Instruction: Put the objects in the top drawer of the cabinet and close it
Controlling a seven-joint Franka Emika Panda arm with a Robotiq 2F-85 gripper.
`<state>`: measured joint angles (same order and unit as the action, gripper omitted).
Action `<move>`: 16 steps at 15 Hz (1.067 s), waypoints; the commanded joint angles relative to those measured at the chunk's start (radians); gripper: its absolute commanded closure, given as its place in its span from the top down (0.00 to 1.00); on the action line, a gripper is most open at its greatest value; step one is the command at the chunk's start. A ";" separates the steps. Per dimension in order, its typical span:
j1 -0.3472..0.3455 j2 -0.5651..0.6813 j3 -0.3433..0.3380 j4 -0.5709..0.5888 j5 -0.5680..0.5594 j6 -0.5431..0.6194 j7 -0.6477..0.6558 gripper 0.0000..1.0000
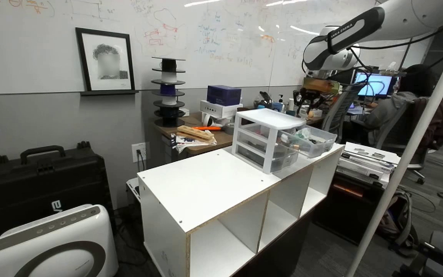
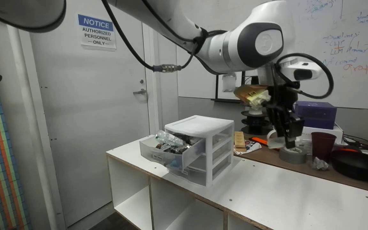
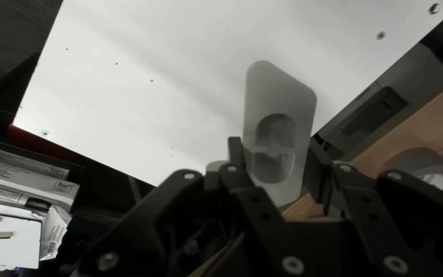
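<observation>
My gripper [image 3: 276,154] is shut on a translucent whitish plastic piece [image 3: 279,94] with rounded corners and a recess. In an exterior view my gripper [image 2: 291,135] points down and holds the plastic piece [image 2: 276,142] in the air, to the right of the cabinet [image 2: 200,124]. In an exterior view my gripper [image 1: 305,104] shows behind the cabinet [image 1: 271,117]; what it holds is unclear there. The top drawer [image 2: 161,156] is pulled out and holds a clear bottle [image 2: 169,138] and several small items. The open top drawer also shows in an exterior view [image 1: 317,150].
The cabinet stands on a white open-cubby shelf [image 2: 267,191]. A brown desk [image 2: 270,158] behind it bears a grey tape roll [image 2: 292,156], a dark red cup [image 2: 323,145], a black pan [image 2: 359,164] and a purple box [image 2: 316,115]. A white pole [image 1: 402,169] stands beside the shelf.
</observation>
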<state>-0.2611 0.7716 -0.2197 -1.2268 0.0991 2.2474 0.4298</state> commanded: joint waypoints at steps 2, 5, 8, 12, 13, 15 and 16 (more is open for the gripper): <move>0.044 -0.277 -0.007 -0.278 -0.018 0.003 -0.032 0.15; 0.053 -0.421 0.001 -0.407 -0.031 -0.007 -0.103 0.15; 0.076 -0.549 0.019 -0.548 -0.055 0.005 -0.194 0.15; 0.135 -0.668 0.073 -0.754 -0.083 0.089 -0.267 0.15; 0.153 -0.689 0.089 -0.808 -0.093 0.117 -0.268 0.15; 0.187 -0.704 0.123 -0.897 -0.104 0.171 -0.273 0.15; 0.204 -0.698 0.140 -0.926 -0.113 0.188 -0.273 0.15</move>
<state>-0.0969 0.1292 -0.1137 -2.0088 0.0208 2.3449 0.1758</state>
